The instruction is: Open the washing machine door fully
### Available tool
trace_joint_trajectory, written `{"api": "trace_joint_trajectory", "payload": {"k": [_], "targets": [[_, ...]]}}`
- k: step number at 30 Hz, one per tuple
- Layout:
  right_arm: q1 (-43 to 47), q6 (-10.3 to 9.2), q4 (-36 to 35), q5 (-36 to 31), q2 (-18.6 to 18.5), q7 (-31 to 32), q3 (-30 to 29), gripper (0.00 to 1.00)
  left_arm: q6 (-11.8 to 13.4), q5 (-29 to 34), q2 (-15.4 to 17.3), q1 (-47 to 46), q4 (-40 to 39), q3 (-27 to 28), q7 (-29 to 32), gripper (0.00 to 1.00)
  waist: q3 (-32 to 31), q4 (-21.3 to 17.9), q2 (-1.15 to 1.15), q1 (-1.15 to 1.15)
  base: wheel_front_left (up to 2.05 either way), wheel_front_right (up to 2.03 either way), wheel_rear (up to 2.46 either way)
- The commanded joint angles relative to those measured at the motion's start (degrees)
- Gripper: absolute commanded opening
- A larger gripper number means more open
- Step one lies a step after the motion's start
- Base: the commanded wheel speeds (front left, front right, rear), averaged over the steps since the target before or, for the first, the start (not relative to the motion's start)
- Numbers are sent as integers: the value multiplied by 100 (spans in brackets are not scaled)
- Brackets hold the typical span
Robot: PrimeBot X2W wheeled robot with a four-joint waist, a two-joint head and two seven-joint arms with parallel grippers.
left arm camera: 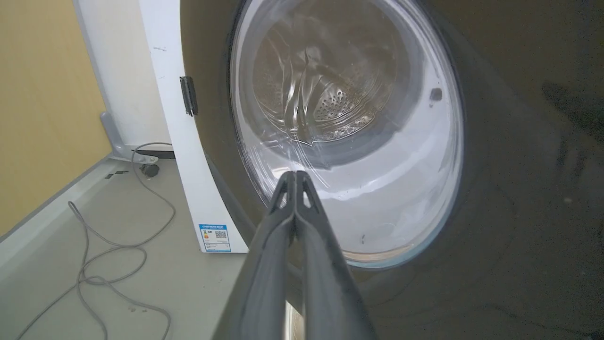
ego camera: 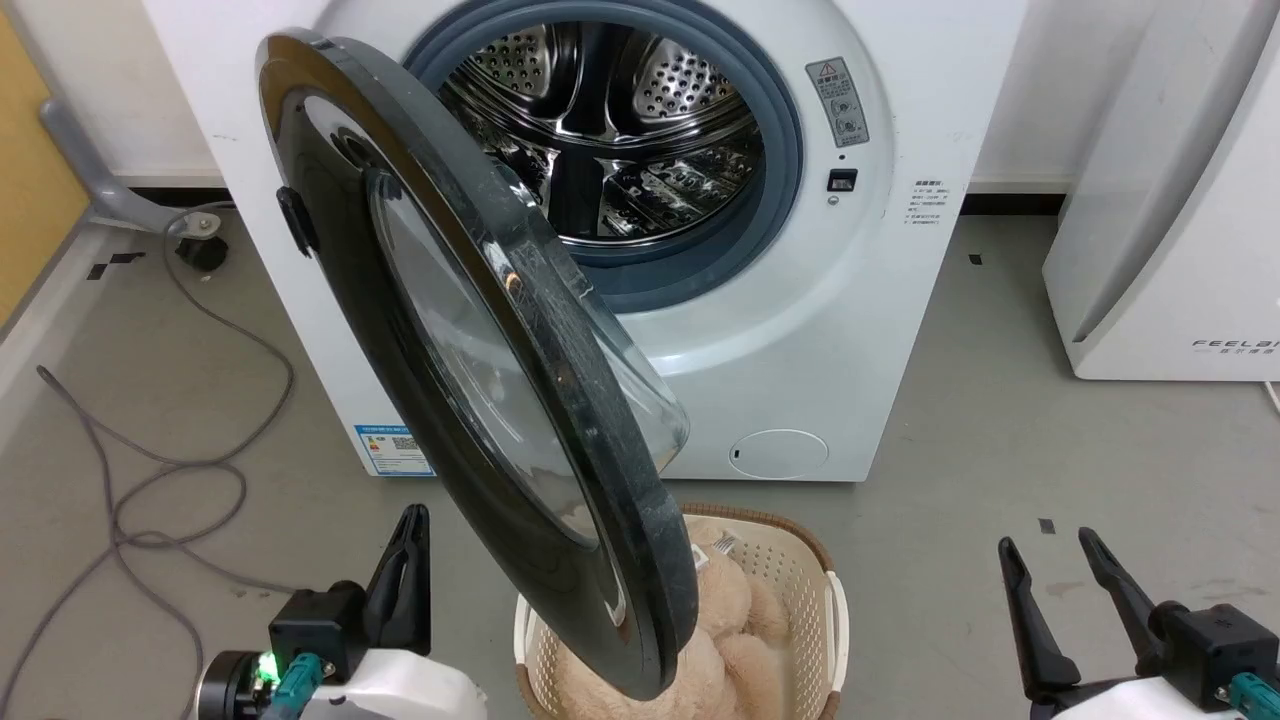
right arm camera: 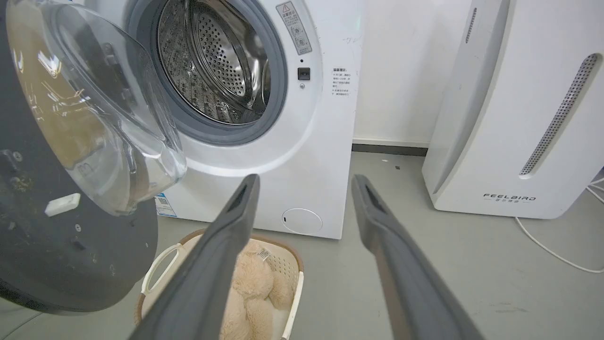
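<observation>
Washing machine [ego camera: 850,300] stands with its white front toward the robot, steel drum [ego camera: 600,130] and grey gasket [ego camera: 785,150] exposed because the door is off the opening. White appliance [ego camera: 1150,200] stands to its right, apart, out of the door's path. Washing machine door [ego camera: 340,300] hangs from its hinge [ego camera: 295,220] on the machine's left side and stands roughly halfway out. It is near edge-on in the head view, glass bowl [ego camera: 640,400] facing back toward the drum. My read: part open, not fully, with more arc to cover toward the robot's left. Laundry basket [ego camera: 835,610] with a beige plush toy [ego camera: 725,600] sits on the floor in front of the machine, under the door's lower rim, low enough by the look of it for the door to pass over. Right gripper [ego camera: 1045,545] rests low on the inner-face side, fingers spread wide, holding nothing, well apart from the door — placed, I judge, where a push on the inner face could carry it wider. Left gripper [left arm camera: 295,179] has its fingers pressed together, empty, pointing at the outer face near the window's lower edge; contact cannot be told. It sits on the side the door must swing into — a possible block.
</observation>
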Motion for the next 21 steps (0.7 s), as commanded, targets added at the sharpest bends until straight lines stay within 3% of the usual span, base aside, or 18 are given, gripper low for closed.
{"api": "trace_joint_trajectory", "payload": {"k": [1,13,21], "targets": [[3,3,8,20,29,-4,-10,100,24,-26,33,-37,-73,-16,0,0,3,2,0,0,0,0,0],[16,3,-12,69,29,-9,-39,100,167,-33,-130,-201,-1824,120,-259,0,64,6,0,0,0,0,0],[-19,3,-25,63,29,-33,-51,100,-108,92,-273,-473,-3294,-66,-332,0,136,27,0,0,0,0,0]]}}
